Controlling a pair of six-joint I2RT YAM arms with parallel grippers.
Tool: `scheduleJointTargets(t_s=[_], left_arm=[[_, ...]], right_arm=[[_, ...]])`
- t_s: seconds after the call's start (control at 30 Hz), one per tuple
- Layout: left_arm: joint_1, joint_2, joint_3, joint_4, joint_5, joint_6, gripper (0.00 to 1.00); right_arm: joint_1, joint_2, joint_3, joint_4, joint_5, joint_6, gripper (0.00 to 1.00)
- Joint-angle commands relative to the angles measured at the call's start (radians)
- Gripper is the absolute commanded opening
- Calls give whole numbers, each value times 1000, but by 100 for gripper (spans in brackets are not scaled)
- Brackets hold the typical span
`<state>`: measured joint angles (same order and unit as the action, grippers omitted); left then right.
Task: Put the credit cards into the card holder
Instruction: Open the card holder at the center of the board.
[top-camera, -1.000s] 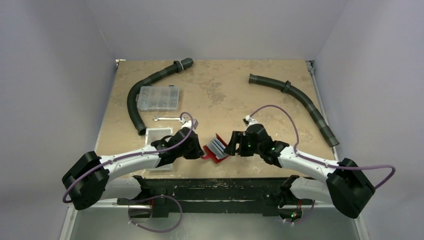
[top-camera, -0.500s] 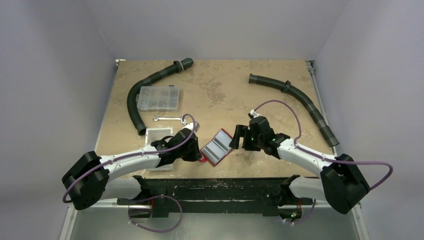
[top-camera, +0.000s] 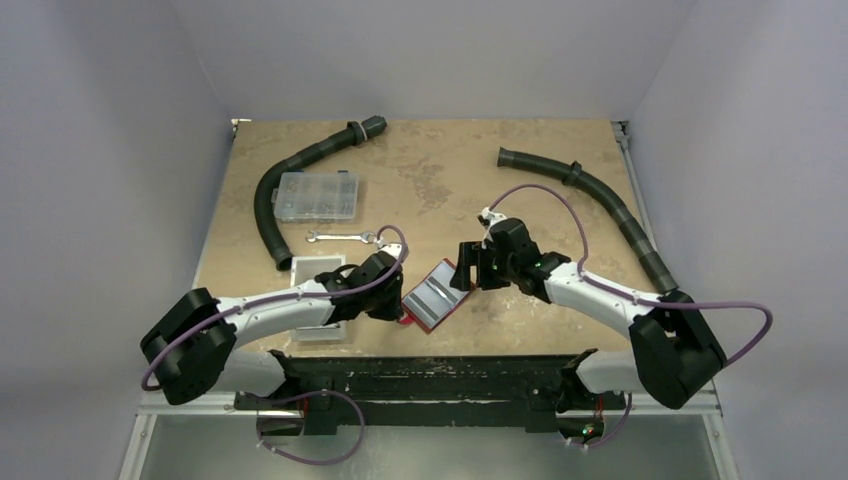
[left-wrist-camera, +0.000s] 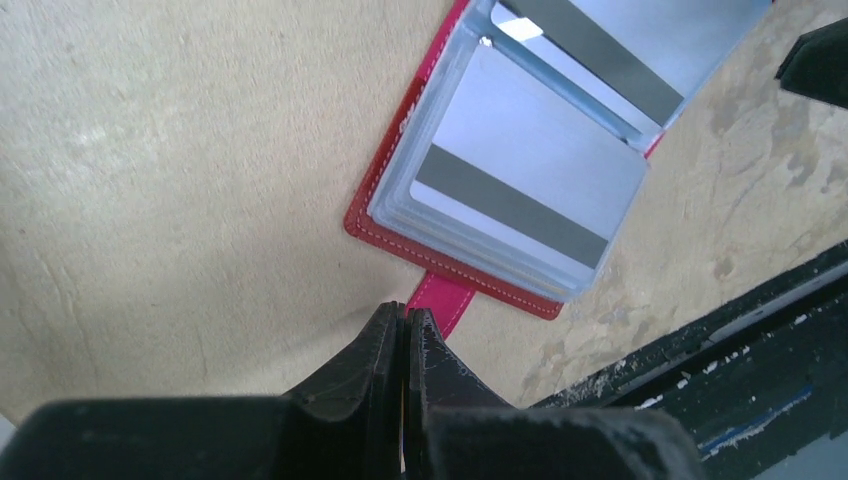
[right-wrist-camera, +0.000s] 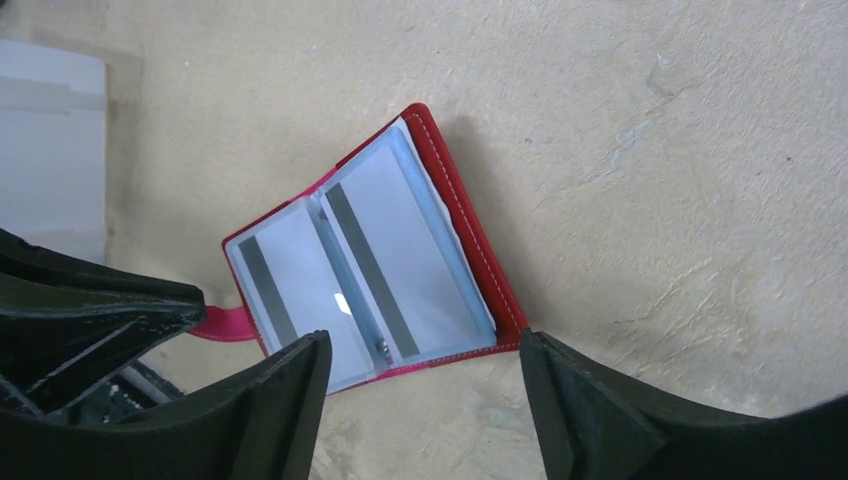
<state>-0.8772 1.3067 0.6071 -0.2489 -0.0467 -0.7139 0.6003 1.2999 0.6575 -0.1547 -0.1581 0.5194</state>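
Right wrist view looks straight down on the card holder (right-wrist-camera: 478, 250), a red folding wallet lying spread open and flat on the surface (right-wrist-camera: 650, 150) with its clear sleeves facing up. Two credit cards (right-wrist-camera: 395, 265) sit in those sleeves, one on each side of the fold, both pale blue-grey with a dark stripe running lengthwise. A pink-red snap tab (right-wrist-camera: 228, 323) sticks out from the holder's edge. The left pincer (left-wrist-camera: 405, 322) has its fingers pressed together right at the end of that tab, pinching it as far as the left wrist view lets me see. The right pincer (right-wrist-camera: 425, 395) hangs over the holder with its fingers spread wide, one to either side of the holder's lower edge in its own camera, touching nothing. From the top external view the holder lies close to the front edge of the surface, between the two arms. A white bin (top-camera: 320, 268) sits just beyond the left arm, partly covered by it. Farther back are a clear compartment box (top-camera: 317, 195), a small wrench (top-camera: 340, 237) and two black ribbed hoses (top-camera: 272, 195), one toward each side.
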Motion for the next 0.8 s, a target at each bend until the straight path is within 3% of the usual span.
scheduleJointTargets(t_s=[0.0,0.1,0.33,0.5,0.53,0.63,0.77], left_arm=[[4,54,81,-45,-120,51,0],[5,81,99,-51,-183,54,0],[6,173,137,-16,-219,51,0],[5,188,139,1,-200,41,0],[6,187,143,-4,-202,40,0],[4,178,151,-27,-217,46,0],[6,167,140,-39,-235,61,0]], right_arm=[[0,65,57,21,17,-53,75],[0,75,47,38,-19,-44,72],[4,48,-45,182,-285,50,59],[4,-43,-104,232,-330,84,58],[4,-52,-86,193,-319,60,63],[4,-71,-14,20,-90,-21,82],[4,-5,26,-26,-23,-65,89]])
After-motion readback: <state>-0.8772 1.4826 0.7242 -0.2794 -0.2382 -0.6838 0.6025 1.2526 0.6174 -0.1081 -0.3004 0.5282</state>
